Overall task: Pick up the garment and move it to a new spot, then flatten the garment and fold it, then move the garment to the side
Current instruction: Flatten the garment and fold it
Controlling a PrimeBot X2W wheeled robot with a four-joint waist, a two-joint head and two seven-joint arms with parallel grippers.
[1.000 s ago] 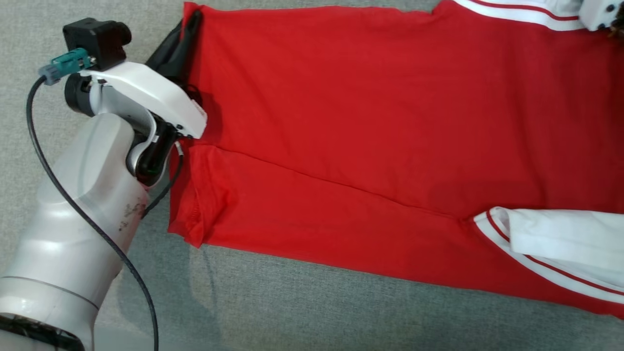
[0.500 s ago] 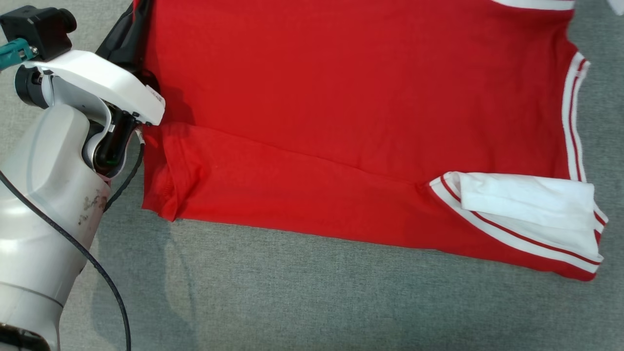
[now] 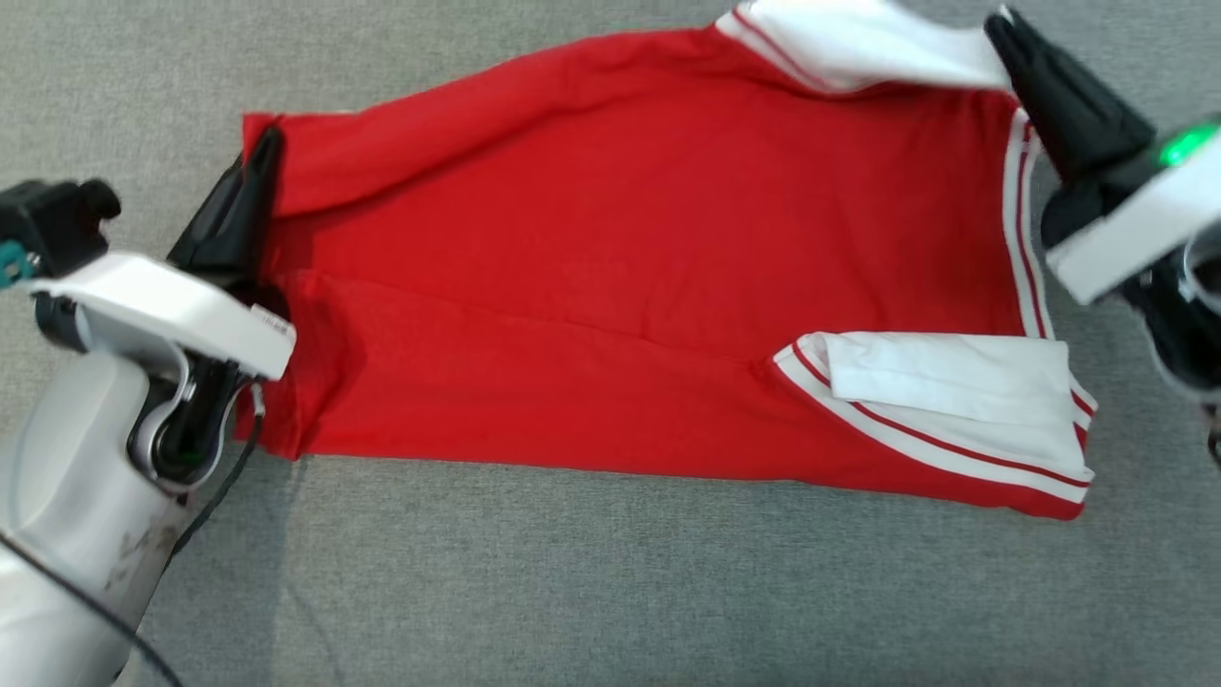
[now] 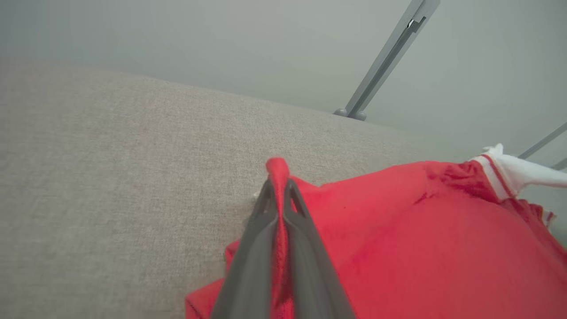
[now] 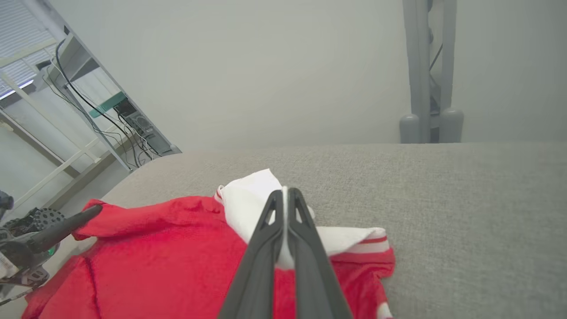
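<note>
**Reader:** Where does the garment (image 3: 610,277) lie, and in what shape?

**Legend:** The red garment is spread across the middle of the grey cloth-covered desk (image 3: 610,592), with its long side running left to right in the head view. The near edge lies flat, and one long crease crosses the body. A white sleeve (image 3: 954,382) with red-and-white striped trim is folded onto the near right corner. A second white sleeve (image 3: 858,38) sits at the far right corner.

**Reader:** How does each claw stand?

**Legend:** The left claw (image 3: 270,143) is pinched onto the far left corner of the garment. In the left wrist view, a tuft of red cloth stands up between the two dark fingers of that claw (image 4: 277,186), with the rest of the garment (image 4: 421,248) spreading to the right. The right claw (image 3: 1002,29) is closed on the second white sleeve. In the right wrist view, white fabric is pressed between the tips of that claw (image 5: 284,195). The same view shows the red body (image 5: 155,257) stretching leftward to the left claw (image 5: 95,208).

**Reader:** What surrounds the work?

**Legend:** In the head view, the pale left forearm (image 3: 57,534) enters at the lower left with a black cable (image 3: 224,477) beside it. A green light (image 3: 1183,148) glows on the right wrist. Beyond the desk, the left wrist view shows a pale wall (image 4: 177,44) and a slanted grey pole (image 4: 385,62). The right wrist view shows two grey uprights (image 5: 427,66) and a metal rack (image 5: 110,115) hung with cables.
</note>
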